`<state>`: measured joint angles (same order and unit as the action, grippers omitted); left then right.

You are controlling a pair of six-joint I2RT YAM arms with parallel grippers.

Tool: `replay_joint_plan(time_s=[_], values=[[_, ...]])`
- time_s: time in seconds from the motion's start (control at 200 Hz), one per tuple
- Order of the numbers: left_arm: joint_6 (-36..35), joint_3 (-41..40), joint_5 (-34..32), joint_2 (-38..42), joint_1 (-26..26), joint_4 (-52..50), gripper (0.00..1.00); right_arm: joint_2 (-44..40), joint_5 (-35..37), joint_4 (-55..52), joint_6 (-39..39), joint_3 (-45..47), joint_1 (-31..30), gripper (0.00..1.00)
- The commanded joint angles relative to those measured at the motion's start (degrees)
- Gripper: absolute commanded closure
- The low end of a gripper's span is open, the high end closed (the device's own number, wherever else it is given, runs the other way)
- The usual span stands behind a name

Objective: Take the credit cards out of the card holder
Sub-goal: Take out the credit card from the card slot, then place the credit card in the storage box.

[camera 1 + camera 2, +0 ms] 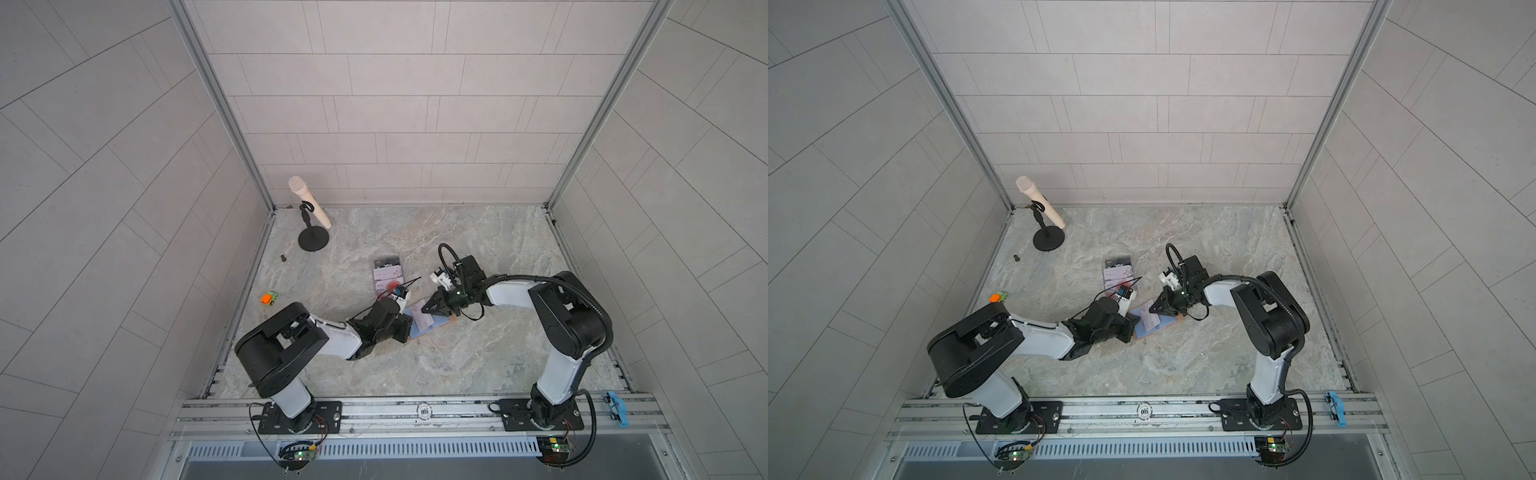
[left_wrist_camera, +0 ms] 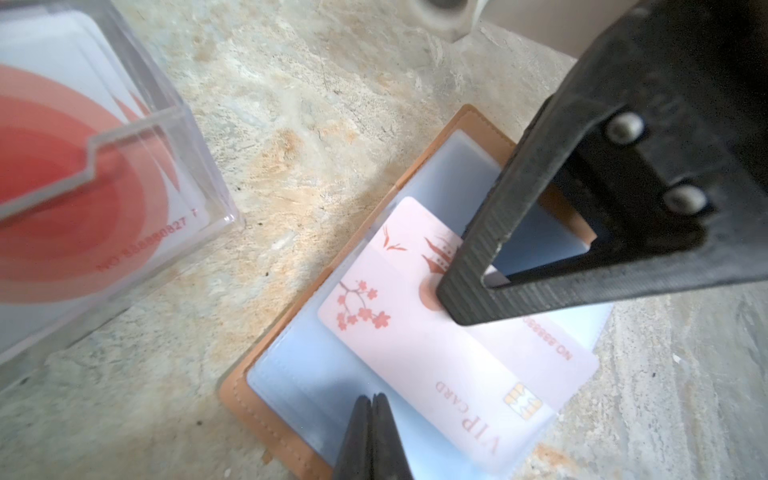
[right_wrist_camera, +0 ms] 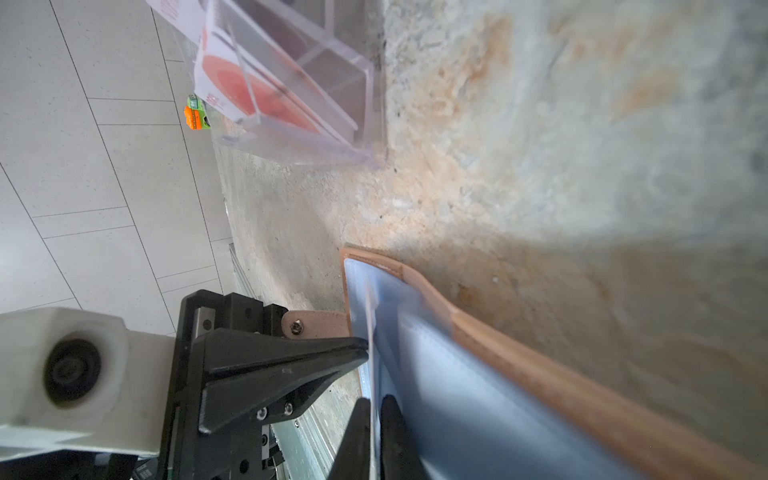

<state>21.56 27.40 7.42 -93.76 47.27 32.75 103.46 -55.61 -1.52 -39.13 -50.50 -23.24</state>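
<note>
Pink card [image 2: 415, 332] — partly behind right fingers [image 2: 623, 286]

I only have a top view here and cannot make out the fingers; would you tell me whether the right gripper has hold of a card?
Observer: Yes. In the right wrist view, the right gripper has a thin card edge-on between its fingers.
Operator: Thank you. Which card is it?
Observer: The left wrist view shows it is pink, printed VIP CARD with blossoms. It lies skewed across the clear sleeves of the tan card holder.
Operator: And the left gripper?
Observer: The left gripper is shut, its tip down on a sleeve near the holder's edge.
</note>
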Motion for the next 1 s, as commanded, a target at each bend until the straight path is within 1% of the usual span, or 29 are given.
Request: replay_joint_plan(time_s=[0.0,0.12,0.255,0.416,0.576,0.681,0.771,0.916,0.996], values=[[0.04,-1.67,0.67,-1.50,0.50,-7.53,1.00,-2.98,0.88,-4.15,3.19,-0.28,0.56,0.92],[0.32,-1.54,0.57,-1.22,0.52,-7.88,0.99,-4.67,4.87,-9.84,6.72,-1.25,1.00,0.94],[0.59,-1.81,0.48,-0.22,0.54,-7.50,0.95,-7.70,9.31,-14.35,9.25,-1.56,1.58,0.95],[0.58,-1.18,0.42,1.88,0.54,-8.33,0.86,-11.88,12.52,-17.82,11.02,-1.27,2.46,0.97],[0.80,-0.43,0.37,5.88,0.41,-10.52,0.73,-16.73,14.44,-19.58,12.31,-0.82,3.36,0.97],[0.85,-0.41,0.57,9.81,0.46,-11.53,0.60,-20.19,14.20,-18.06,12.34,0.33,3.73,0.97],[0.98,-0.16,1.92,13.17,0.28,-11.86,0.51,-22.84,12.65,-14.67,11.41,1.90,3.97,0.98],[3.38,-0.13,8.53,17.04,-1.66,-9.38,0.43,-25.91,8.53,-6.26,7.99,4.62,4.71,0.99],[6.54,-1.24,12.91,18.35,-3.44,-4.55,0.41,-27.26,6.27,-0.62,5.76,6.27,4.83,0.99]])
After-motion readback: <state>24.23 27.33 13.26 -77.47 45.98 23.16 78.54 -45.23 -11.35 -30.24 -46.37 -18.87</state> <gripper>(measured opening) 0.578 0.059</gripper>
